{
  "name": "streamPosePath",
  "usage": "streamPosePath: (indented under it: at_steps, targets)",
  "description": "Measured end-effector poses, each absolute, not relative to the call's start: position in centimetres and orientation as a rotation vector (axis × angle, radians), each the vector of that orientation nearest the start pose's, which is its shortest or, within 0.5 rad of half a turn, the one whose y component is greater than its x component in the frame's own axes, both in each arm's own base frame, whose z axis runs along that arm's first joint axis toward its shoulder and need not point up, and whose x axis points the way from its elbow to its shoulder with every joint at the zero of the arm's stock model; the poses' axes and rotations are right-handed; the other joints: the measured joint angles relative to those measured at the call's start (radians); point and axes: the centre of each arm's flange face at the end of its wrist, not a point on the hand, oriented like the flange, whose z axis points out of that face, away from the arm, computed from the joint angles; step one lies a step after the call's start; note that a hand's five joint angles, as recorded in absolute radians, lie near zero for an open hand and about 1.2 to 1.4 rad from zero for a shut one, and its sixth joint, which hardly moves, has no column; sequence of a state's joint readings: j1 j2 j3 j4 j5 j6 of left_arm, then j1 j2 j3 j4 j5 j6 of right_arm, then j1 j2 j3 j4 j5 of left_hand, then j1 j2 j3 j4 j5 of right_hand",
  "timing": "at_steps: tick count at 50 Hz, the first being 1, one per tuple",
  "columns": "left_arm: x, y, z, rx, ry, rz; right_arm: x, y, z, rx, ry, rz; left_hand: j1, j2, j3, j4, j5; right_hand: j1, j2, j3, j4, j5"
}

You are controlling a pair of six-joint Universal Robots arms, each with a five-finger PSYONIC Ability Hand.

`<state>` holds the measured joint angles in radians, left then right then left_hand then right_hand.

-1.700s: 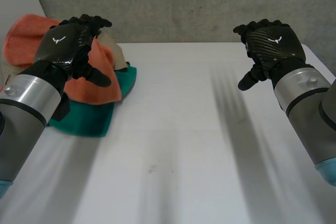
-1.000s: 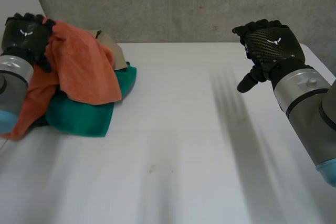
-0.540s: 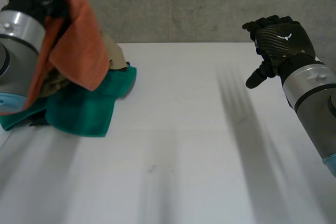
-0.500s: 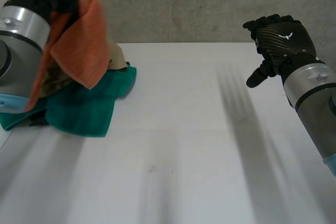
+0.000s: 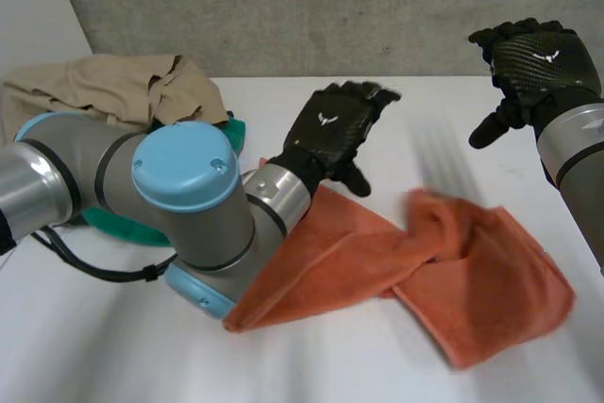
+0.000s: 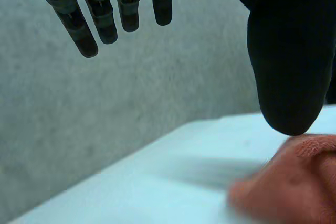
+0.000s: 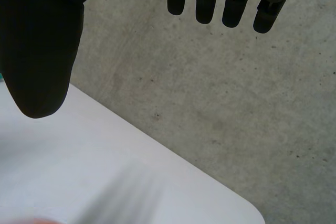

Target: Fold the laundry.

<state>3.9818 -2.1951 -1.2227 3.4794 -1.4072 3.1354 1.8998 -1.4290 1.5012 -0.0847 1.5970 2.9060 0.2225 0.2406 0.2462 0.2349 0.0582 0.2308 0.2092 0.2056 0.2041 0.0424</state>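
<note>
Here, towel position: we found the orange terry towel [image 5: 453, 276] lying loose on the white table [image 5: 113, 346], in the middle and right of the work area, apart from the other laundry.
Towel lay: it was rumpled, with a twisted waist in the middle. One lobe ran under the left forearm and a wider lobe was spread on the right-hand side.
Left hand: the left hand [image 5: 335, 134] hovered over the towel's far edge with fingers straight and relaxed, thumb apart, holding nothing. In its wrist view the thumb stood just above the fabric.
Right hand: the right hand [image 5: 533, 54] was raised clear of the table at the far right, fingers slack, thumb spread, empty.
Handling (judged): we rated the towel light, soft and limp. It would sag from any grip point, its looped surface should resist slipping, and it is not fragile.
Grip points (judged): we recommended pinching two corners of one edge, one per hand, and avoiding the twisted waist, where a lift would bunch the cloth.
Step (judged): the towel needed flattening, and no fold was made yet.
Remaining laundry: a beige crumpled garment [image 5: 104, 87] and a teal cloth [image 5: 238, 132] lay at the far left, behind the left arm.
</note>
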Motion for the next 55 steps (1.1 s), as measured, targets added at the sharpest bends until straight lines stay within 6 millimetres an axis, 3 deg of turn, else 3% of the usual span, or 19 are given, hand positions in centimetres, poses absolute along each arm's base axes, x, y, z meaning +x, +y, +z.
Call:
streamPosePath:
  at_steps: [5, 12, 18, 20, 24, 26, 27, 31, 35, 47, 52, 55]
  targets:
    - [-37.7, -24.5, 22.0, -0.778, -1.704, 1.769, 23.1, -28.3, 29.0, -0.605, 2.117, -2.202, 0.0, 0.0, 0.0, 0.0, 0.0, 0.0, 0.0, 0.0, 0.0, 0.0]
    - [-32.9, -25.3, 25.4, -0.713, -1.739, 1.881, 23.2, -27.7, 28.3, -0.763, 2.181, -2.172, 0.0, 0.0, 0.0, 0.0, 0.0, 0.0, 0.0, 0.0, 0.0, 0.0]
    - [-30.2, -26.5, 25.5, -0.698, -1.795, 1.943, 23.9, -25.3, 25.7, -1.101, 2.267, -1.992, 0.004, 0.002, 0.002, 0.003, 0.004, 0.0, 0.0, 0.0, 0.0, 0.0]
    - [-29.7, -27.0, 25.0, -0.714, -1.821, 1.956, 24.1, -24.6, 25.0, -1.17, 2.269, -1.947, 0.004, 0.002, 0.002, 0.003, 0.005, 0.0, 0.0, 0.0, 0.0, 0.0]
    - [-28.6, -29.4, 21.3, -0.86, -1.947, 1.982, 25.1, -22.4, 21.9, -1.356, 2.246, -1.811, 0.004, 0.009, 0.002, 0.018, 0.024, 0.0, 0.0, 0.0, 0.0, 0.0]
    - [-28.4, -30.1, 20.5, -0.902, -1.969, 1.99, 25.2, -22.2, 21.3, -1.37, 2.243, -1.798, 0.004, 0.01, 0.002, 0.019, 0.024, 0.0, 0.0, 0.0, 0.0, 0.0]
    - [-28.0, -31.7, 18.4, -1.012, -2.013, 2.009, 25.3, -22.0, 20.4, -1.384, 2.243, -1.78, 0.004, 0.01, 0.002, 0.019, 0.024, 0.0, 0.0, 0.0, 0.0, 0.0]
    - [-27.7, -34.3, 15.6, -1.185, -2.047, 2.044, 25.3, -21.8, 18.2, -1.391, 2.259, -1.747, 0.045, 0.031, 0.018, 0.038, 0.041, 0.0, 0.0, 0.0, 0.0, 0.0]
    - [-27.6, -36.9, 13.4, -1.308, -2.045, 2.096, 25.1, -21.6, 17.1, -1.384, 2.28, -1.723, 0.153, 0.127, 0.119, 0.131, 0.136, 0.0, 0.0, 0.0, 0.0, 0.0]
    - [-27.0, -43.1, 10.5, -1.38, -1.979, 2.32, 24.7, -21.3, 16.3, -1.378, 2.304, -1.695, 0.372, 0.344, 0.339, 0.347, 0.345, 0.0, 0.0, 0.0, 0.0, 0.0]
    - [-24.5, -46.0, 9.4, -1.442, -2.06, 2.417, 24.7, -21.3, 16.3, -1.372, 2.301, -1.703, 0.429, 0.41, 0.4, 0.412, 0.389, 0.0, 0.0, 0.0, 0.0, 0.0]
    - [-21.7, -48.0, 8.9, -1.499, -2.163, 2.49, 24.7, -21.3, 16.3, -1.364, 2.301, -1.705, 0.429, 0.411, 0.4, 0.413, 0.39, 0.0, 0.0, 0.0, 0.0, 0.0]
